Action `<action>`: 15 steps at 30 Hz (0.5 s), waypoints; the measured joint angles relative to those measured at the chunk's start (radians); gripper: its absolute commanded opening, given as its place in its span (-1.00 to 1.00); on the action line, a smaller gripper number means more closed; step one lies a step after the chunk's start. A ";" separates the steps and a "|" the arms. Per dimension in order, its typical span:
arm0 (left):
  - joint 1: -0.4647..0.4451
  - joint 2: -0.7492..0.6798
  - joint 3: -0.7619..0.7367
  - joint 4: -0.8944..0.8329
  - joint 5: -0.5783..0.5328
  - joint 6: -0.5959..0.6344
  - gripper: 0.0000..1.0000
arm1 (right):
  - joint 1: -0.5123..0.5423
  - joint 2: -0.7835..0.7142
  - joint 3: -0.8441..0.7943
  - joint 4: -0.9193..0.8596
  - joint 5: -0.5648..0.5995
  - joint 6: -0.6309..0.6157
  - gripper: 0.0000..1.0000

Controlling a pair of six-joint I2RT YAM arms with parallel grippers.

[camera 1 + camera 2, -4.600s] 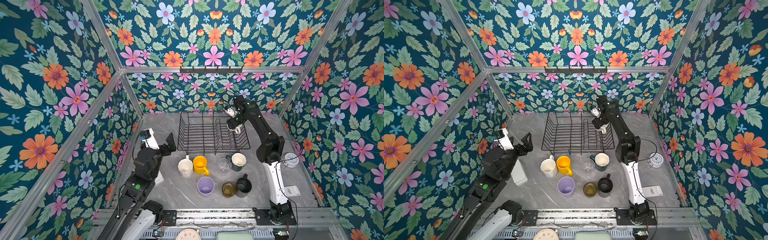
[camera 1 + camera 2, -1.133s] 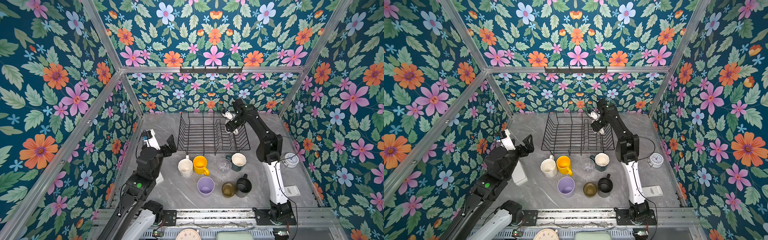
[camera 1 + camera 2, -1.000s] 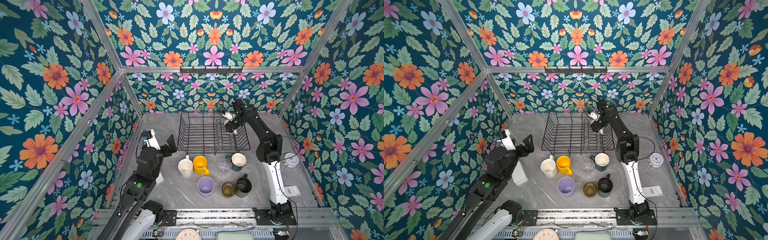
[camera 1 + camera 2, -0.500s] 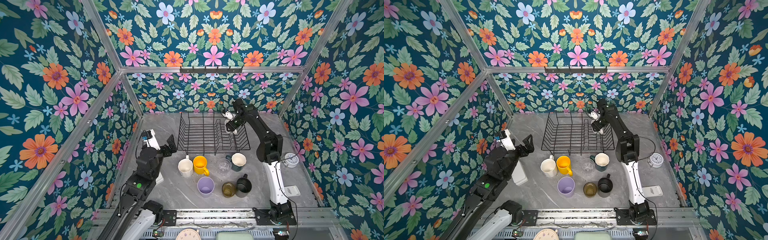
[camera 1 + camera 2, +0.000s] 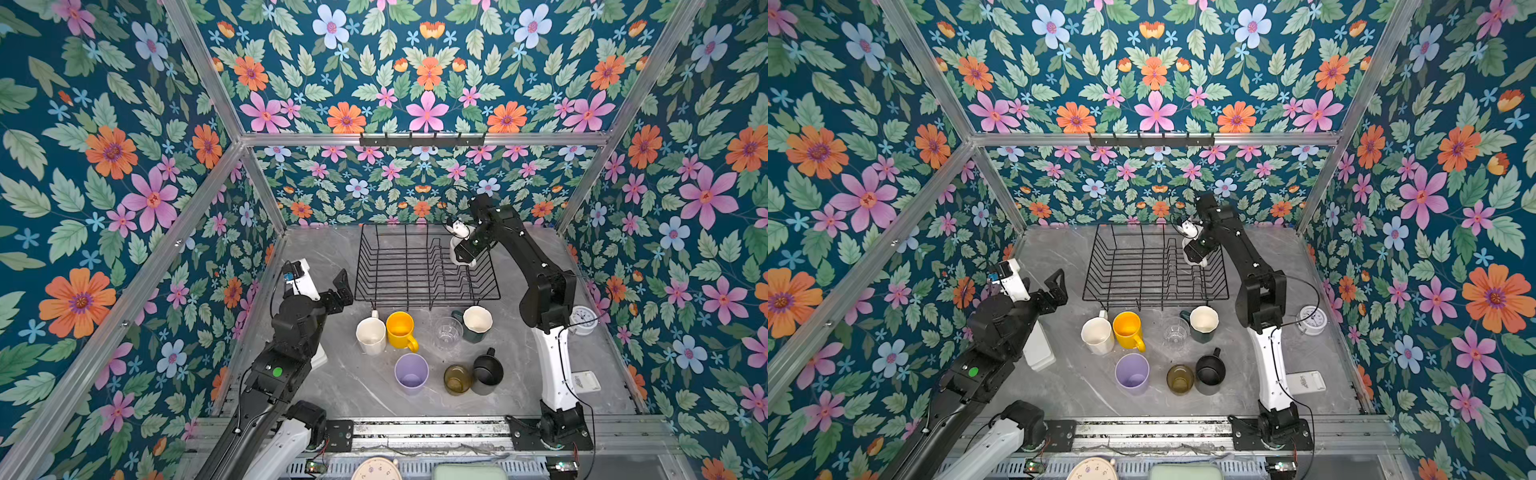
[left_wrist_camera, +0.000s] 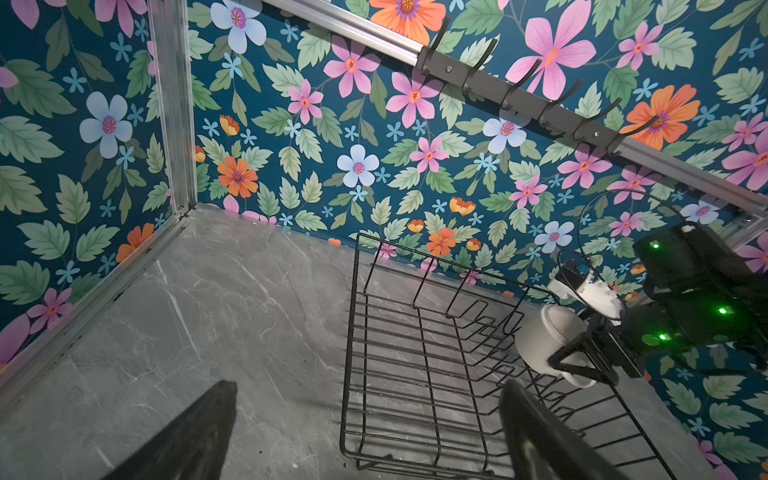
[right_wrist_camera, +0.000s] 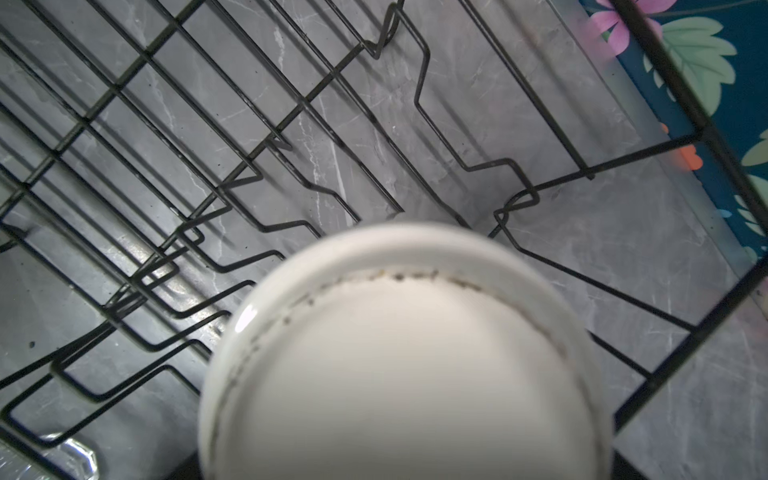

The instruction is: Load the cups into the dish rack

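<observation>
In both top views my right gripper (image 5: 464, 251) (image 5: 1198, 251) reaches into the far right part of the black wire dish rack (image 5: 361, 266), shut on an upturned white mug (image 5: 459, 259). The left wrist view shows its fingers (image 6: 575, 361) clasping that mug (image 6: 540, 343) just over the dividers. The mug's base (image 7: 407, 365) fills the right wrist view and hides the jaws. In front of the rack stand a white mug (image 5: 371, 336), yellow mug (image 5: 400, 330), clear glass (image 5: 449, 332), dark green mug (image 5: 477, 322), lilac tumbler (image 5: 411, 372), amber glass (image 5: 457, 379) and black mug (image 5: 487, 370). My left gripper (image 5: 338, 291) (image 6: 368, 388) hangs open left of the rack.
A small white alarm clock (image 5: 582, 320) sits by the right wall beside the right arm. A black hook rail (image 5: 422, 139) runs along the back wall. A white box (image 5: 1038, 349) lies next to the left arm, and a white card (image 5: 586, 380) near the right arm's base.
The right gripper has shifted slightly back and left over the rack's dividers with the white mug. The left arm and the cups on the table have stayed put.
</observation>
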 measured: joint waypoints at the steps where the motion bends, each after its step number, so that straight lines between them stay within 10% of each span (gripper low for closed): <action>1: 0.000 0.002 0.000 0.000 0.000 0.000 0.99 | -0.002 -0.002 -0.006 0.004 0.000 -0.002 0.10; 15: 0.000 -0.008 0.000 -0.001 0.006 0.000 0.99 | -0.014 0.026 -0.045 0.034 -0.013 -0.008 0.24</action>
